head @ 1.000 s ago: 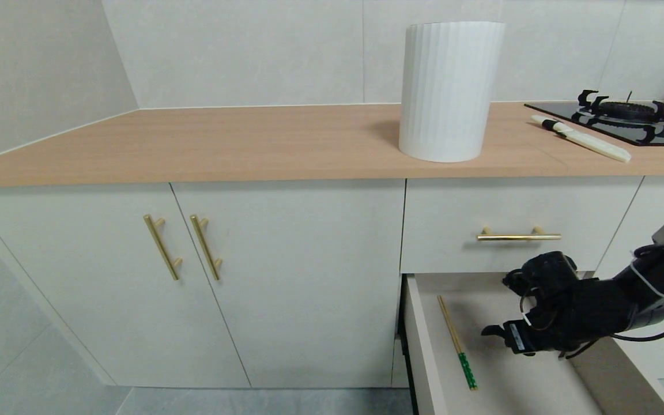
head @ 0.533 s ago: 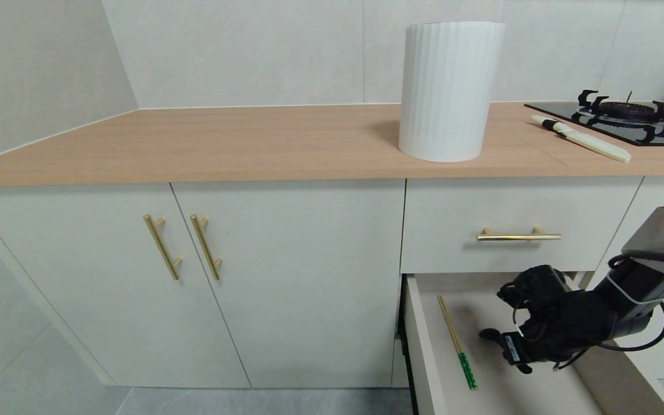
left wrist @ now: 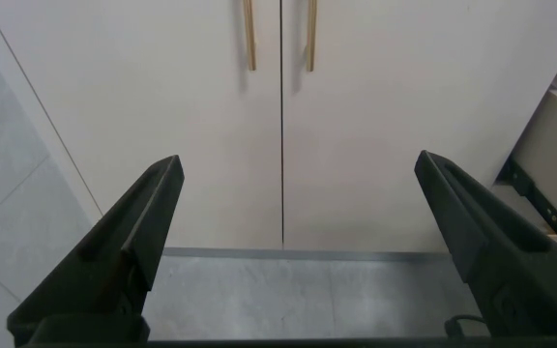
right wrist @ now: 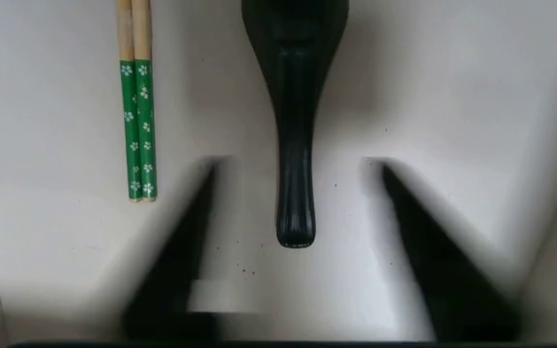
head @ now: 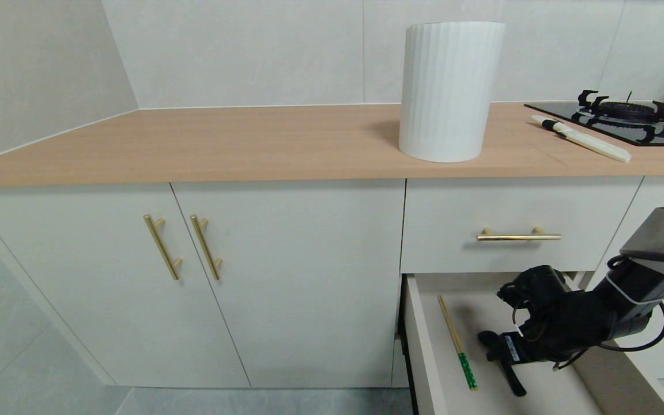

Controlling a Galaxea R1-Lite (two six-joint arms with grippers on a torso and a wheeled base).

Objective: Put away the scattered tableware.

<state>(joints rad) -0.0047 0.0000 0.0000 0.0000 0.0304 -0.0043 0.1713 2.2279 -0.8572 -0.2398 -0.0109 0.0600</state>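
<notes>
Spoon [right wrist: 295, 126] has dropped out of the right gripper [right wrist: 303, 261] into the drawer [head: 421, 346], near the chopsticks [head: 457, 350]. Fingers of both the right and the left gripper [left wrist: 298, 242] stand open

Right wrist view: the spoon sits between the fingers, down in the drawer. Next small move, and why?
Probably lift the right gripper straight up out of the drawer. Its fingers stand apart on either side of the black spoon without touching it, and the spoon seems to lie on the drawer floor beside the chopsticks, so the placing looks done.
</notes>
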